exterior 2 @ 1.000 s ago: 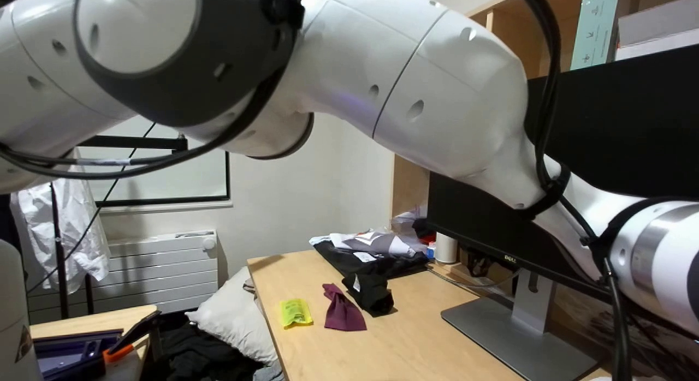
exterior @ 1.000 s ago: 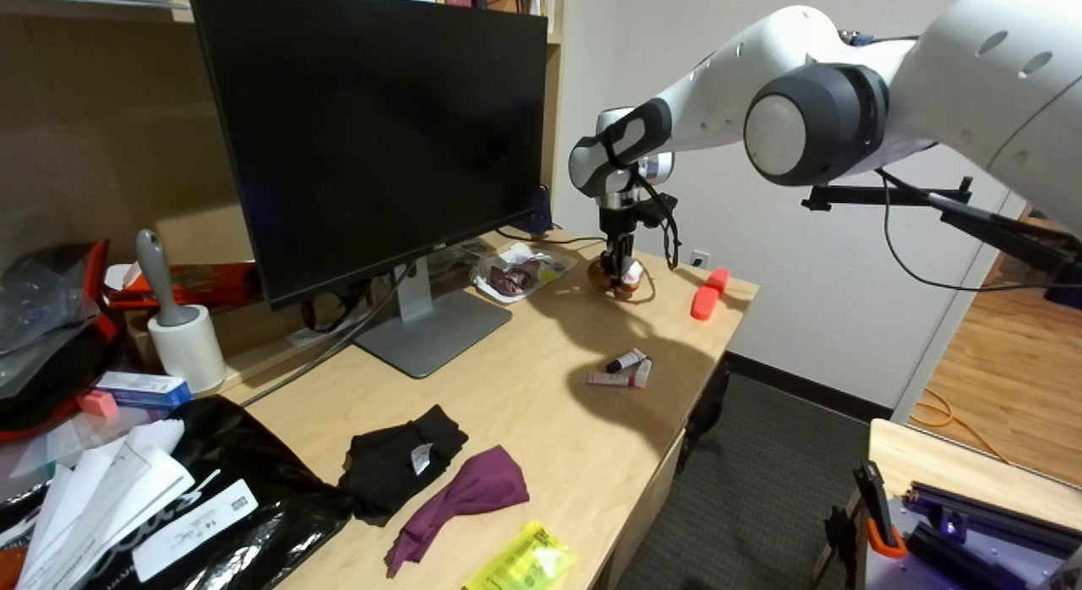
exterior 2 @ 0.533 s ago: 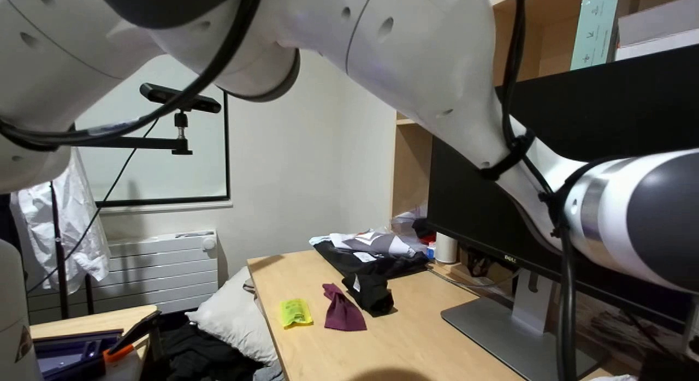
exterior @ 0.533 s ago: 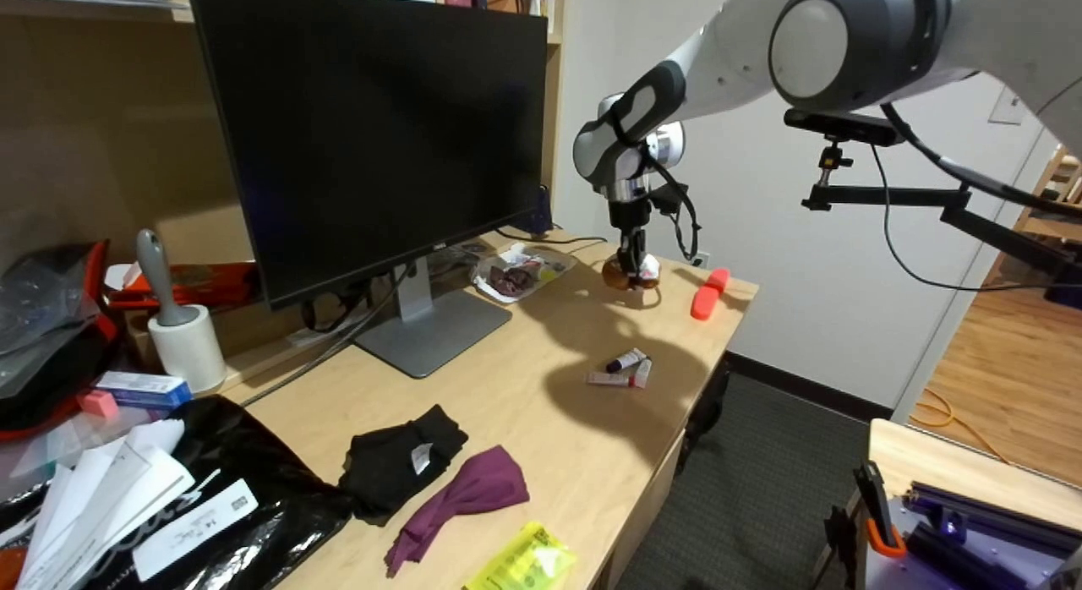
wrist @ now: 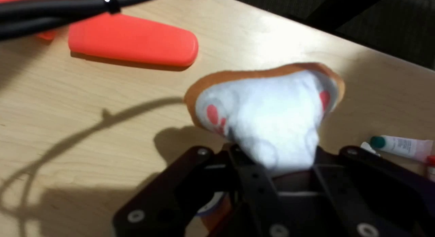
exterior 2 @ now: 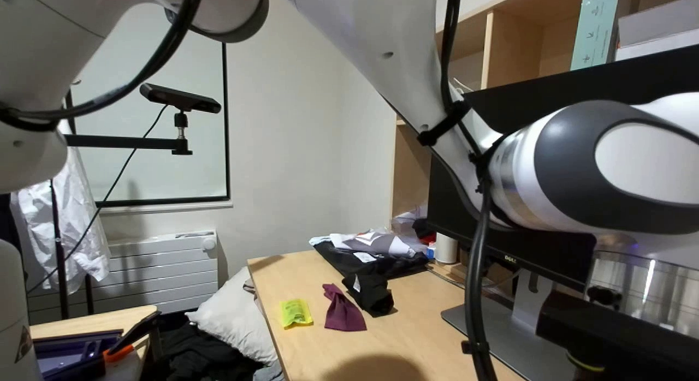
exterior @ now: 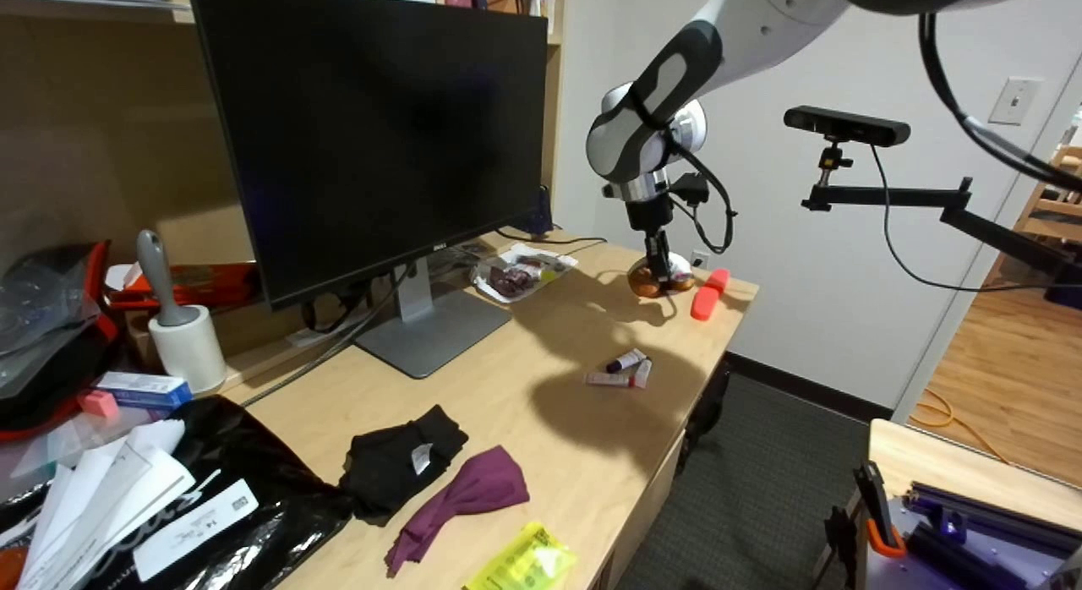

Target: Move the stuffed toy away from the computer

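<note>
The stuffed toy (exterior: pixel 644 283) has an orange-brown body and a whitish part. In the wrist view the toy (wrist: pixel 272 108) shows its white side with an orange rim and pink patches. My gripper (exterior: pixel 658 264) points down at the far end of the desk and is shut on the toy. In the wrist view both fingers of the gripper (wrist: pixel 277 160) press its sides. It is at or just above the desktop; I cannot tell if it touches. The computer (exterior: pixel 380 133), a large black monitor, stands apart from it; the monitor (exterior 2: pixel 448 206) is partly hidden by my arm. The toy is out of sight there.
A red object (exterior: pixel 710 294) lies just beside the toy, near the desk (exterior: pixel 541 345) edge. Small tubes (exterior: pixel 617 379) lie nearer. A plastic package (exterior: pixel 520 273) is by the monitor stand (exterior: pixel 435 332). Black cloth (exterior: pixel 401 463), purple cloth (exterior: pixel 461 505) and a yellow packet (exterior: pixel 528 560) lie at the near end.
My gripper has moved away from the monitor with the toy in it, towards the red object. The upper arm has swung up and back. The other things on the desk have not moved.
</note>
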Motion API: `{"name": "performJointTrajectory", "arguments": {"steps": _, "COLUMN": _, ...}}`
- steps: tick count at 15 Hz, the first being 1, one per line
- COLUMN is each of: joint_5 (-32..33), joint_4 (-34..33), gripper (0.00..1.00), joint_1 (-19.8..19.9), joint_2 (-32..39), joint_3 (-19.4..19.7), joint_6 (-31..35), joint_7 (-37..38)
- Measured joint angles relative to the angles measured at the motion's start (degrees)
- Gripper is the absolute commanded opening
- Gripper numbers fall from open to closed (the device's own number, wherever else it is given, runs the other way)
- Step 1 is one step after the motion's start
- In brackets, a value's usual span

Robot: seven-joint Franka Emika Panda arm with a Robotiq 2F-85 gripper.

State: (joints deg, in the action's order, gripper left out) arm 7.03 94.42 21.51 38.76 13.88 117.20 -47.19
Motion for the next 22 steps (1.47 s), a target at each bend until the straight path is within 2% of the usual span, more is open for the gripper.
{"name": "performJointTrajectory", "arguments": {"steps": 5, "joint_5": 0.2, "joint_4": 0.8, "gripper": 0.1, "joint_1": 0.1, "joint_2": -0.6, "joint_3": -0.2, "joint_6": 0.4, "joint_7": 0.5}}
{"name": "performJointTrajectory", "arguments": {"steps": 8, "joint_5": -3.0, "joint_4": 3.1, "gripper": 0.1, "joint_1": 0.9, "joint_2": -1.5, "joint_3": -2.7, "joint_6": 6.7, "joint_7": 0.9}}
{"name": "performJointTrajectory", "arguments": {"steps": 15, "joint_5": -14.8, "joint_4": 25.1, "gripper": 0.1, "joint_1": 0.8, "joint_2": -11.5, "joint_3": -14.2, "joint_6": 31.6, "joint_7": 0.2}}
{"name": "performJointTrajectory", "arguments": {"steps": 18, "joint_5": -17.3, "joint_4": 35.6, "gripper": 0.1, "joint_1": 0.8, "joint_2": -15.6, "joint_3": -18.3, "joint_6": 38.9, "joint_7": -1.6}}
{"name": "performJointTrajectory", "arguments": {"steps": 19, "joint_5": -18.2, "joint_4": 39.2, "gripper": 0.15, "joint_1": 0.8, "joint_2": -16.9, "joint_3": -19.5, "joint_6": 41.3, "joint_7": -2.8}}
{"name": "performJointTrajectory", "arguments": {"steps": 22, "joint_5": -21.1, "joint_4": 46.6, "gripper": 0.15, "joint_1": 1.8, "joint_2": -20.3, "joint_3": -22.7, "joint_6": 44.3, "joint_7": -6.0}}
